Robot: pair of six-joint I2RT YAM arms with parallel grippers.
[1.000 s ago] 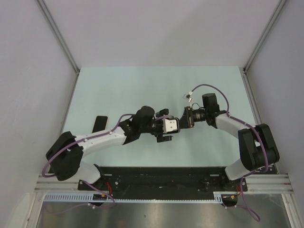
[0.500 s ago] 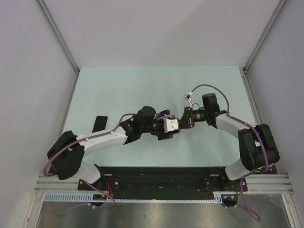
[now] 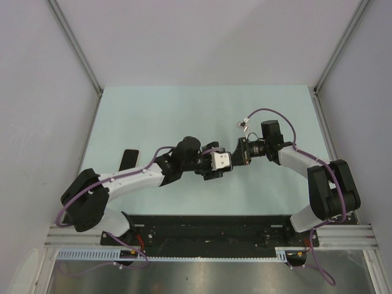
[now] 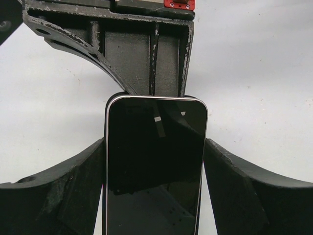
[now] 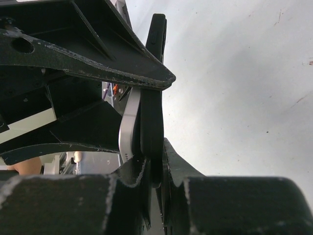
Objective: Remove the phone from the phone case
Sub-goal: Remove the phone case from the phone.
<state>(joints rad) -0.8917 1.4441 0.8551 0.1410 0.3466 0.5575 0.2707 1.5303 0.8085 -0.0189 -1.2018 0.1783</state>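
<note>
The phone (image 4: 155, 171), dark screen with a silver rim, is held in the air between the two arms. My left gripper (image 4: 155, 147) has a finger against each long side of it. Beyond the phone's far end my right gripper (image 5: 155, 161) is shut on the end of the black phone case (image 5: 152, 112). The phone's silver edge (image 5: 128, 122) stands slightly off the case there. From above, the left gripper (image 3: 223, 165) and the right gripper (image 3: 237, 156) meet over the middle of the table, and the phone is hidden under them.
A flat black object (image 3: 128, 159) lies on the pale green table (image 3: 184, 116) at the left, beside the left arm. Grey walls enclose the table on three sides. The arms' bases stand on a black rail at the near edge.
The left gripper's fingers have closed in from wide open onto the phone's sides. The right gripper and the case have stayed where they were.
</note>
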